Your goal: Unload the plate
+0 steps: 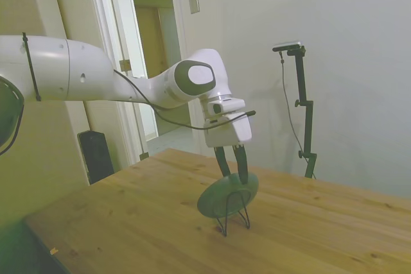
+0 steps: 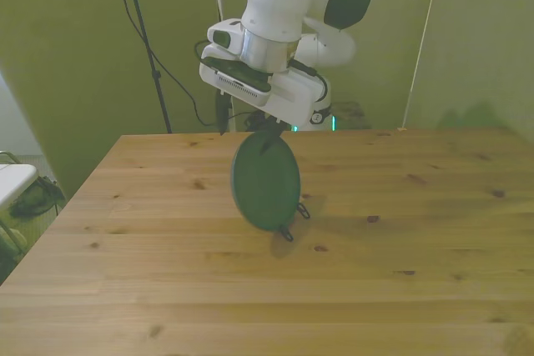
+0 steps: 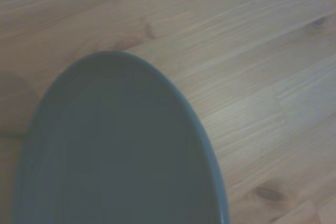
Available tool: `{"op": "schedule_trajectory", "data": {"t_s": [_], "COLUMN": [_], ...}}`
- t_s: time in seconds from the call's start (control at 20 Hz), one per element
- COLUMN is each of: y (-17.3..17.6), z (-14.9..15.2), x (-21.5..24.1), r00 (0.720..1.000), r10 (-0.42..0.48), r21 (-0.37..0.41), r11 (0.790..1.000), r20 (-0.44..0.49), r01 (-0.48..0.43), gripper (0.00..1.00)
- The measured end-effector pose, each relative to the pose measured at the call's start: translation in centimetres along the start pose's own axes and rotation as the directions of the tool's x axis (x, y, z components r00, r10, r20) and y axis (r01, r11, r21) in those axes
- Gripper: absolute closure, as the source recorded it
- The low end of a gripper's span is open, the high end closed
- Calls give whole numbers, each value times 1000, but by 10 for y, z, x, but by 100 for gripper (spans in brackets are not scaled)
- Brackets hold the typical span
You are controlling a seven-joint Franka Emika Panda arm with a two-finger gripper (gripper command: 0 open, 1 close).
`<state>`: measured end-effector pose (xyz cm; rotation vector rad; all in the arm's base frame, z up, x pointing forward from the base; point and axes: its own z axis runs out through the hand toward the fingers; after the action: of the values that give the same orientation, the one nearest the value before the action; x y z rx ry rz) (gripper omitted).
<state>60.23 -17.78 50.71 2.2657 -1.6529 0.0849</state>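
A dark grey-green plate (image 1: 226, 197) (image 2: 264, 179) stands nearly upright, leaning on a thin black wire stand (image 1: 236, 215) (image 2: 295, 213) in the middle of the wooden table (image 1: 128, 222) (image 2: 400, 231). My gripper (image 1: 234, 170) (image 2: 244, 132) hangs right at the plate's top rim. It is open, with one dark finger on each side of the rim, and I cannot tell whether either touches it. Up close in the wrist view, the plate (image 3: 121, 150) fills the frame's lower part over the wood grain.
The table's near edge and left corner (image 1: 29, 222) lie in the side view, with a black box (image 1: 96, 155) on the floor beyond and a doorway behind. A pale object (image 2: 12, 177) sits off the table at the front view's left.
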Motion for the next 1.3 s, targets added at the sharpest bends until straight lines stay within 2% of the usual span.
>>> {"op": "schedule_trajectory", "data": {"t_s": [1.3], "y": [-5], "z": [11], "x": [5], "r00": [1000], "r10": [-3], "r21": [-14], "r11": [1000], "r20": [-22], "r01": [3], "gripper": [100]}}
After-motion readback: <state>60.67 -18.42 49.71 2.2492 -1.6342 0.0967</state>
